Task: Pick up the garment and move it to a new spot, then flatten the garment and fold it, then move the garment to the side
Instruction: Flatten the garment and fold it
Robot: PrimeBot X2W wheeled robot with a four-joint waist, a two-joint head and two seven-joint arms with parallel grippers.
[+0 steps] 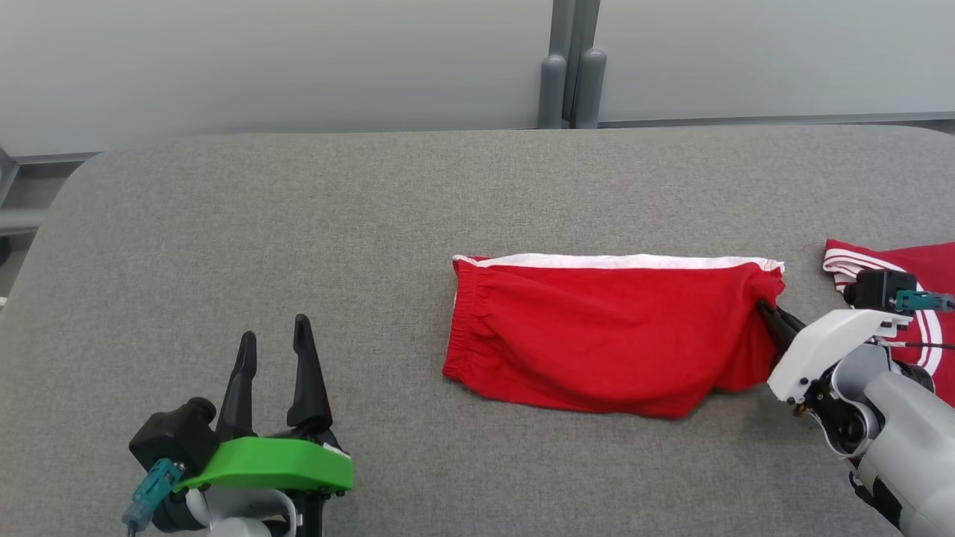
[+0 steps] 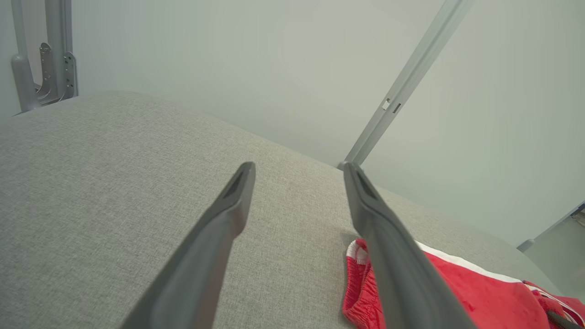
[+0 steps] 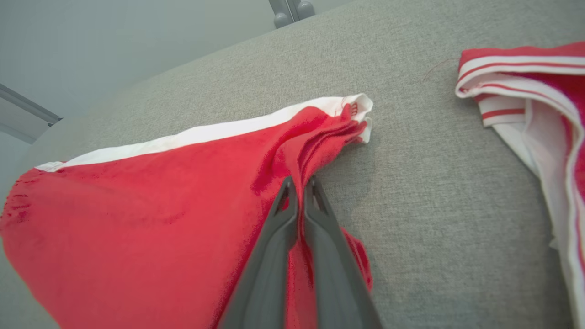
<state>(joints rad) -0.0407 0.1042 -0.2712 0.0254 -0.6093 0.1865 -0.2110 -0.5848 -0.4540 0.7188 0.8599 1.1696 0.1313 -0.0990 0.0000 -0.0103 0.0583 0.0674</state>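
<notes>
**Pinched at one edge**

I see the red shorts (image 1: pixel 604 335) lying on the grey fabric-covered table (image 1: pixel 298 224), my right gripper (image 1: pixel 764 306) clamped on their right edge. My left gripper (image 1: pixel 274 328) gapes empty, well left of them. Frosted wall panels (image 1: pixel 261 60) stand beyond them.

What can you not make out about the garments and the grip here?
Striped garment: head view, cut off by the right edge, overlapped by the right arm; its type is unclear.
Layers the right gripper pinches: right wrist view, bunched red shorts hide them.
Shorts' waistband: left wrist view, a finger of the left gripper crosses it.
</notes>
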